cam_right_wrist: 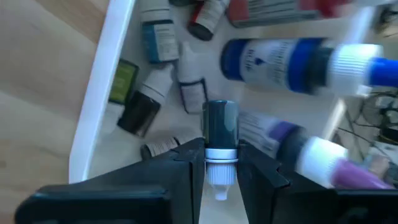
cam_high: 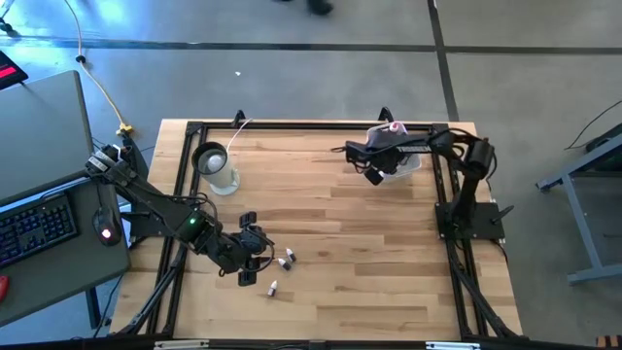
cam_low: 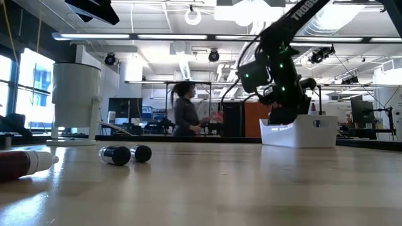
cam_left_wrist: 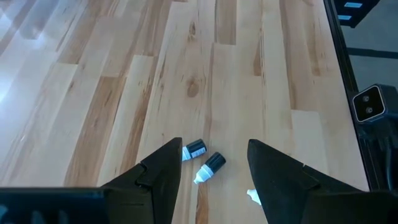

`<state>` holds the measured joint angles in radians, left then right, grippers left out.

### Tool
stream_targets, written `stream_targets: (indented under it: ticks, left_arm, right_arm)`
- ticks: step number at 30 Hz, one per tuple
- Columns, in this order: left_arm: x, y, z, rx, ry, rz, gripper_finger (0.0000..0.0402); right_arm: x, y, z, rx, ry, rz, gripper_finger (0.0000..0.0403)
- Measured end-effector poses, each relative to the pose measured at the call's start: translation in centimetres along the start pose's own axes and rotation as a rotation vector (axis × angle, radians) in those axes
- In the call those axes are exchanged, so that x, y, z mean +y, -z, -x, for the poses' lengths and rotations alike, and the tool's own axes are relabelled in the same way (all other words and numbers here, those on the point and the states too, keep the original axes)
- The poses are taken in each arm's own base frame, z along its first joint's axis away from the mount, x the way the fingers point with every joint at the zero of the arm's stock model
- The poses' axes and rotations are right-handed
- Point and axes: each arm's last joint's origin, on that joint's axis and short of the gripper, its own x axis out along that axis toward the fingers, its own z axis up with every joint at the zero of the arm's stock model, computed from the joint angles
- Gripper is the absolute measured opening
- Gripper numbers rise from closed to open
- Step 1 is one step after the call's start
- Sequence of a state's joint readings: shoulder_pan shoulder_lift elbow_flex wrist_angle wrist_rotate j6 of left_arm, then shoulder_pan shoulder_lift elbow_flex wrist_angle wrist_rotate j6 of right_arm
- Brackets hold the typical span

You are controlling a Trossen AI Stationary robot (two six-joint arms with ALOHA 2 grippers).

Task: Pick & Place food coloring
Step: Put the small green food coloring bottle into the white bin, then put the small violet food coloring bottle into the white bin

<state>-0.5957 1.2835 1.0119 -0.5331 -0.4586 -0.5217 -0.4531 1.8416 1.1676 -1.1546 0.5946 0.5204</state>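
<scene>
The right tool [cam_right_wrist: 221, 163] was clamped on a slim dark dropper bottle with a white tip [cam_right_wrist: 220, 140], holding it just over the white rectangular plastic tub [cam_right_wrist: 93, 106]. Below and ahead of that tool the tub already held a crowd of food coloring bottles: a stubby blue-labelled one with a blue top [cam_right_wrist: 292, 59], a purple-labelled one [cam_right_wrist: 298, 146] just beside the held dropper, and several small dark droppers [cam_right_wrist: 146, 106] near the tub's wall.

The left tool [cam_left_wrist: 211, 171] stood partly open over the light wooden bench [cam_left_wrist: 124, 93], with two slim dark white-tipped droppers [cam_left_wrist: 205, 162] lying just ahead, between its fingers, side by side. A third white tip [cam_left_wrist: 252, 196] peeked out beside one finger.

From above, a white cylinder with a black ring [cam_high: 216, 165] stood well behind the left tool. Only the level view showed the room: a person [cam_low: 184, 116] beyond the bench, the same cylinder [cam_low: 75, 103] looming tall, and a red-bodied bottle with a white cap [cam_low: 22, 163] lying at the near edge, which the other views did not show clearly.
</scene>
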Motion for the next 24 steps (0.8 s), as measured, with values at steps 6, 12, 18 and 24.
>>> stream_targets:
  ticks: [6, 12, 18, 24]
  left_arm:
    - [0.0, 0.0, 0.0, -0.003, 0.003, 0.009, 0.0181]
    - [0.0, -0.1, 0.0, -0.005, 0.005, 0.018, 0.0181]
    - [0.0, -0.1, 0.0, -0.005, 0.005, 0.037, 0.0181]
    - [-0.2, 0.2, 0.1, 0.006, 0.005, 0.087, 0.0181]
  right_arm:
    - [0.1, -0.1, -1.1, -0.017, -0.018, -0.008, 0.0087]
    - [0.3, -0.6, 0.3, -0.061, -0.028, 0.070, 0.0114]
    - [-1.0, -1.6, 5.1, -0.160, -0.055, 0.057, 0.0118]
    - [-0.5, -1.6, 12.6, -0.319, -0.293, 0.044, 0.0118]
